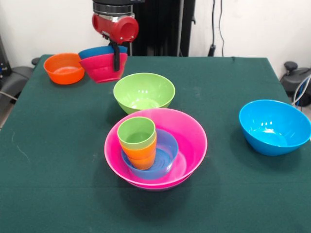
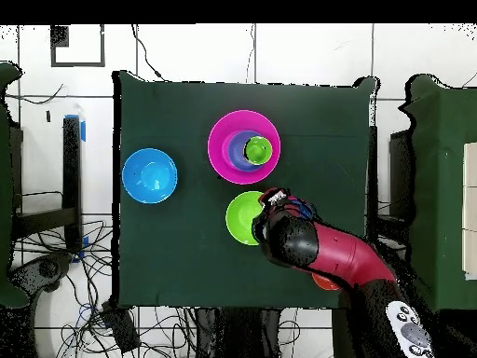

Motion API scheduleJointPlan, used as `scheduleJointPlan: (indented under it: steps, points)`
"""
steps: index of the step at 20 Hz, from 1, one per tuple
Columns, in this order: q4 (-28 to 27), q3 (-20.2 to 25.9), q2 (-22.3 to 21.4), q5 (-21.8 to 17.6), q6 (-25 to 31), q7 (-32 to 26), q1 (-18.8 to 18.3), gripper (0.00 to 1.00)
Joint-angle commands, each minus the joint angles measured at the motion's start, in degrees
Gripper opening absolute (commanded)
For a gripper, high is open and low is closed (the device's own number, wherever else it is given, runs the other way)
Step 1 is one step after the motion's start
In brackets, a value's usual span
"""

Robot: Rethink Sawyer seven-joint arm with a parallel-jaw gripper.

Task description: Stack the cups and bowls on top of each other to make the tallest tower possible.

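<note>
Front view showed the tool clamped on the rim of a glossy pink plastic bowl, lifted beyond the tower; centring before release seemed wise.

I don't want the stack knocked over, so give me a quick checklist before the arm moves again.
1. Gripper at the pink bowl, dark-blue bowl nested in it: ok.
2. Grip secure on the pink bowl's rim: ok.
3. Pink bowl lifted clear of the table: ok.
4. Tower steady: green cup nested in orange cup, upright in the light-blue bowl inside the pink bowl: ok.
5. Straight path to the tower free: not ok, the lime green bowl stands between.
6. Cups centred in the pink bowl: not ok, they sit off to one side.
</note>
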Motion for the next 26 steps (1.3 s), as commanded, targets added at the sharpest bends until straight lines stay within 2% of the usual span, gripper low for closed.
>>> scheduleJointPlan:
  steps: [1, 8, 12, 16, 26]
  points:
    - [-3.7, 2.9, 1.1, 2.0, 6.6, 3.0, 3.9, 0.00]
    - [-6.8, 2.7, 3.1, 2.9, 7.7, 2.6, 5.4, 0.00]
    - [-9.6, 4.0, 5.2, 2.9, 7.5, 1.3, 5.0, 0.00]
    - [-11.9, 3.6, 5.8, 2.8, 10.1, 0.7, 5.8, 0.00]
    - [-13.9, 5.5, 9.3, 2.5, 7.0, 1.0, 4.9, 0.00]
